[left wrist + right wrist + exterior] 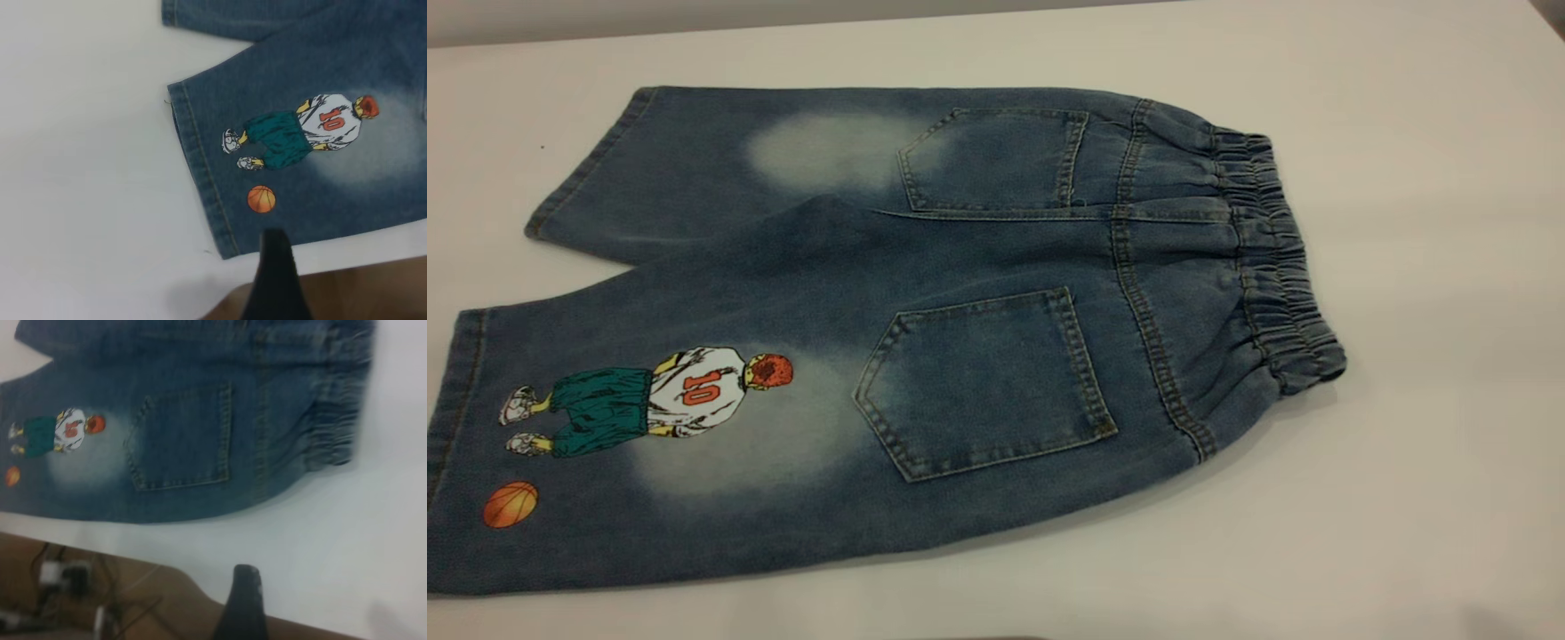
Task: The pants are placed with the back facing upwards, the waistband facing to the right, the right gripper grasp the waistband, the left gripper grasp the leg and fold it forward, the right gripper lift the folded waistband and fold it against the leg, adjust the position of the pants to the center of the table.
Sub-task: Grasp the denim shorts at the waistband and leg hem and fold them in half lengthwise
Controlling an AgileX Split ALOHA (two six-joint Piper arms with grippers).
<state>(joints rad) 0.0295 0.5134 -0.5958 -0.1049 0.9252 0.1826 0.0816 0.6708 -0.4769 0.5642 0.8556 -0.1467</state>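
Back-up and unfolded on the white table (1423,133), waistband (1280,258) to the right, the pants (978,293) await both claws, neither touching cloth and their spread impossible to tell; each should bite deep, at the waistband and the printed leg (631,444).
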